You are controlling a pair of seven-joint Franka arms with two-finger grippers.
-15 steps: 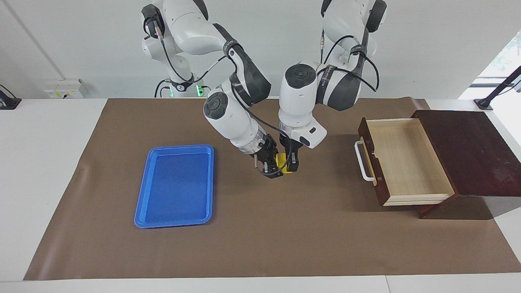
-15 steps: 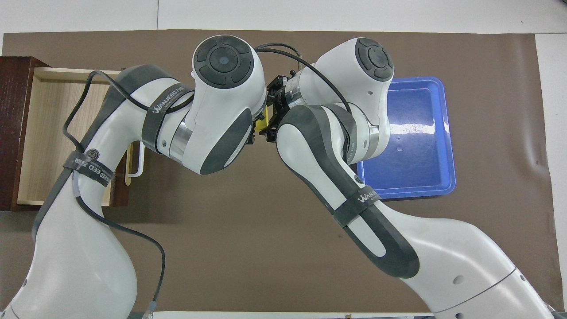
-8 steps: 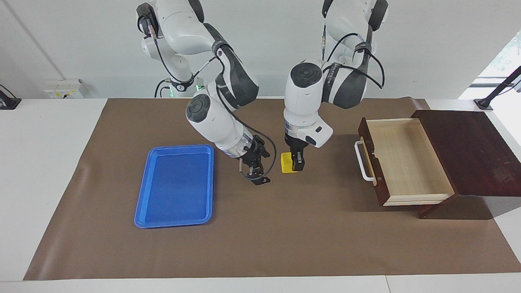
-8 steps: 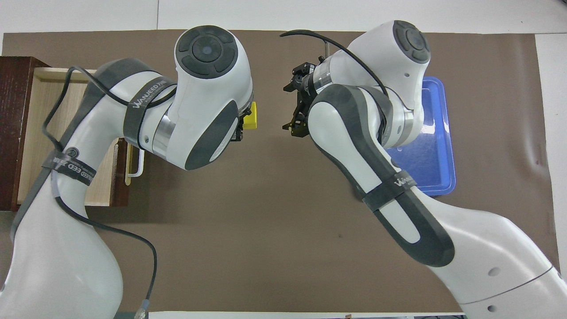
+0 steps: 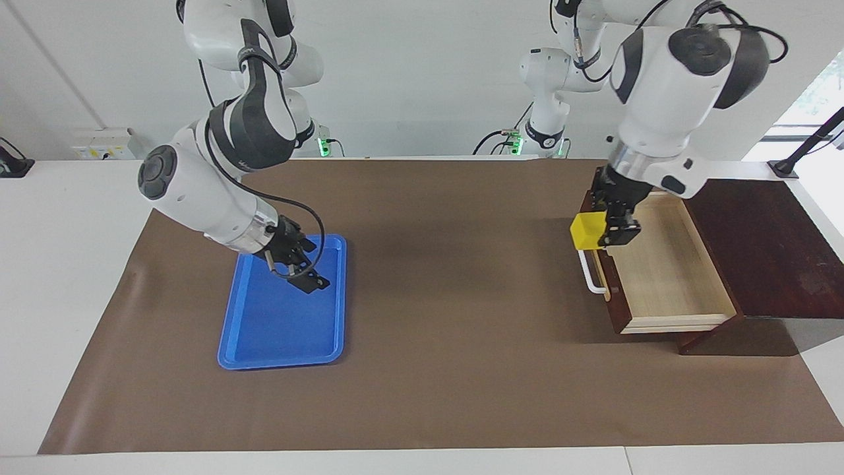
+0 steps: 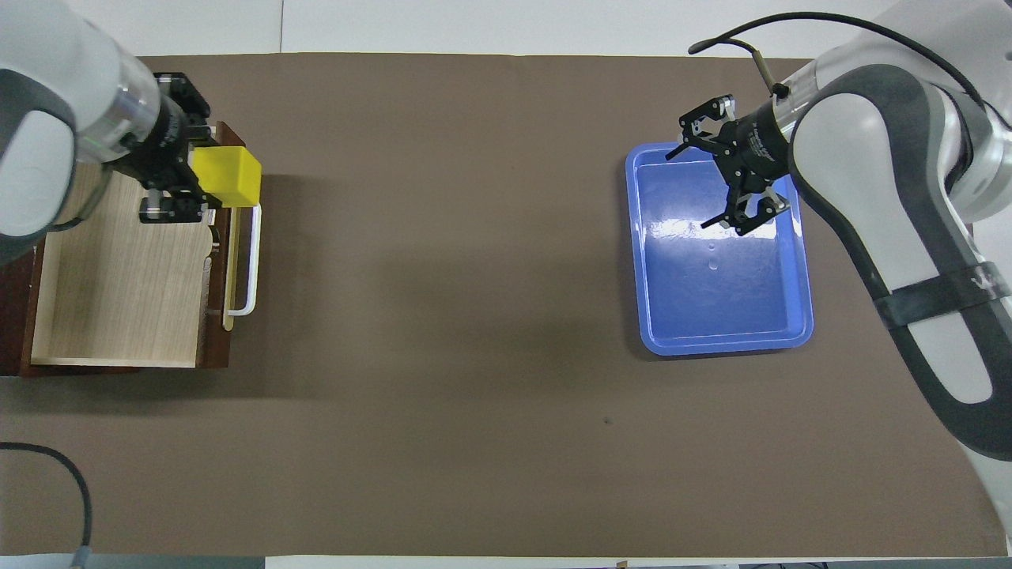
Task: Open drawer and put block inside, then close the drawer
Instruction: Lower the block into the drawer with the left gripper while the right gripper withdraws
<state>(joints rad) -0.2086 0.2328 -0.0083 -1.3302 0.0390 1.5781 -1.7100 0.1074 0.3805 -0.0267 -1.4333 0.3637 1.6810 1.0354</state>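
Yellow block (image 5: 586, 231) carried over the front edge of the open drawer (image 5: 659, 264)

The block is held aloft in the closed jaws of the left gripper (image 5: 616, 227), over the drawer front just above the white handle (image 5: 591, 270). It is judged light, rigid and smooth-sided, so two opposite flat faces are best pinched squarely; some slip is possible, though two opposite sides appear to be clamped. The right gripper (image 5: 304, 269) hangs with jaws spread, empty, over the blue tray (image 5: 280, 346) at the right arm's end of the table.
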